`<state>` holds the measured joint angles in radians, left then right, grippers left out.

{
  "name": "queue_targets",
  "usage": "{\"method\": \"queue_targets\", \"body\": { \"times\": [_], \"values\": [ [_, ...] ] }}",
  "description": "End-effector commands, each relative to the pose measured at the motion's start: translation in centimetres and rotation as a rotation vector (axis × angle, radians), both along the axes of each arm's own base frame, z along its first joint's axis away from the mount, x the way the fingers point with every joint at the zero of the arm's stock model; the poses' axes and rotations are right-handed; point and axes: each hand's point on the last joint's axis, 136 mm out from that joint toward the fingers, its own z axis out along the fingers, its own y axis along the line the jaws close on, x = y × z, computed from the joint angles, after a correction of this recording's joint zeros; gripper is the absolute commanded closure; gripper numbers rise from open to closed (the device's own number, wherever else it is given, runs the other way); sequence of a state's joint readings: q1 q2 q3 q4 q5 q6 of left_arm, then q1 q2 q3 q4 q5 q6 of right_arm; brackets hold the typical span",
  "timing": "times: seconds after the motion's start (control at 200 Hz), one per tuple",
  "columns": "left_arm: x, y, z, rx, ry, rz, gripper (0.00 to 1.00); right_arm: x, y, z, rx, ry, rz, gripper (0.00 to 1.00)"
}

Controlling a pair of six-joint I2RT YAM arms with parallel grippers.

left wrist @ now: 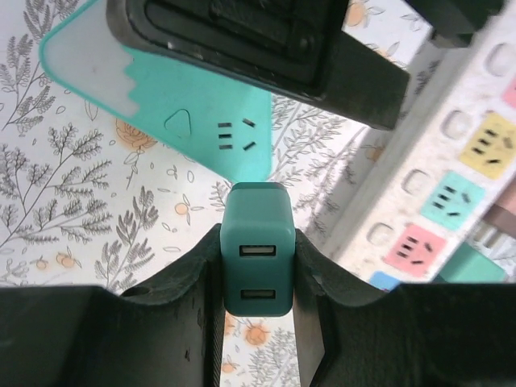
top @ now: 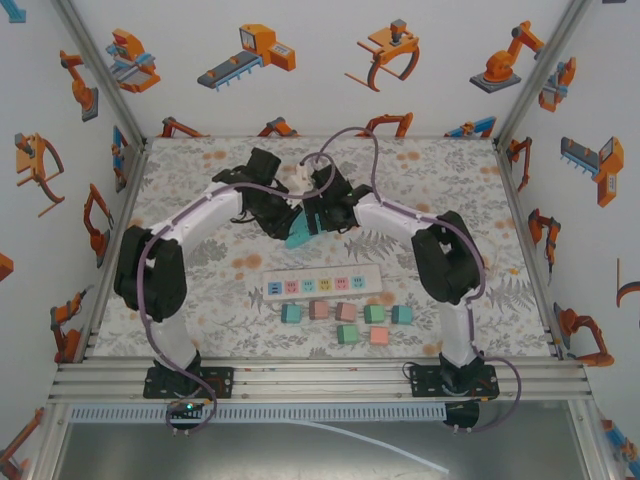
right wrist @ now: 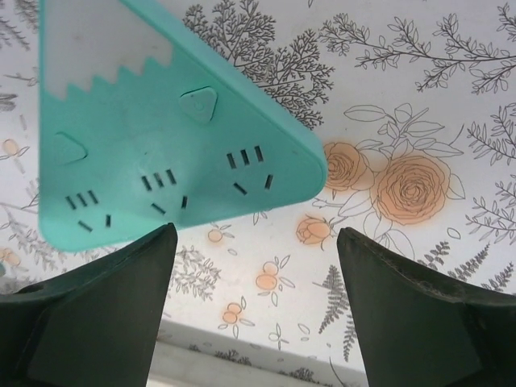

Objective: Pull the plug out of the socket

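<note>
The teal plug, two USB ports showing, is held clamped just beside, yet apart from, the teal socket strip, whose slots are seen empty.

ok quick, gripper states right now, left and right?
Left gripper: closed on the teal USB plug.
Right gripper: open, nothing between its fingers.
</note>
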<state>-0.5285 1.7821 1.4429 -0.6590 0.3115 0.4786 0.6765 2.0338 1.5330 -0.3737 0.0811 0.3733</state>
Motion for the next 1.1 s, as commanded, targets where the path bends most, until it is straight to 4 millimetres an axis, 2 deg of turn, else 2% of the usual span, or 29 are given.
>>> {"method": "queue_targets", "body": {
  "times": [0.0,0.17,0.315,0.476,0.606,0.696,0.876,0.961,1.091],
  "values": [
    [-1.7,-2.5,9.4,-0.255,-0.156,-0.052,1.00,-2.1,1.0,2.3,0.046,0.012,0.061,0.25],
    [-4.6,-0.8,13.2,-0.374,-0.170,0.038,1.00,-2.7,0.4,7.9,0.184,-0.052,0.029,0.25],
    [-7.8,0.6,16.3,-0.547,-0.140,0.154,1.00,-4.1,-1.5,12.3,0.306,-0.123,-0.034,0.25],
    [-11.8,2.3,18.1,-0.736,-0.054,0.308,1.00,-6.7,-4.6,16.2,0.432,-0.221,-0.085,0.25],
    [-14.9,2.7,18.5,-0.916,0.085,0.424,1.00,-8.8,-7.7,17.7,0.513,-0.299,-0.128,0.23],
    [-16.5,3.1,17.8,-1.019,0.183,0.516,1.00,-10.0,-9.9,18.2,0.531,-0.352,-0.167,0.22],
    [-18.5,3.9,13.7,-1.111,0.316,0.731,1.00,-11.8,-13.3,17.7,0.507,-0.410,-0.240,0.20],
    [-19.7,3.2,10.8,-1.110,0.372,0.802,1.00,-12.2,-14.4,17.0,0.485,-0.411,-0.277,0.18],
    [-22.2,0.7,6.6,-1.041,0.406,0.839,1.00,-12.7,-15.3,16.1,0.471,-0.408,-0.307,0.18]
  ]
}}
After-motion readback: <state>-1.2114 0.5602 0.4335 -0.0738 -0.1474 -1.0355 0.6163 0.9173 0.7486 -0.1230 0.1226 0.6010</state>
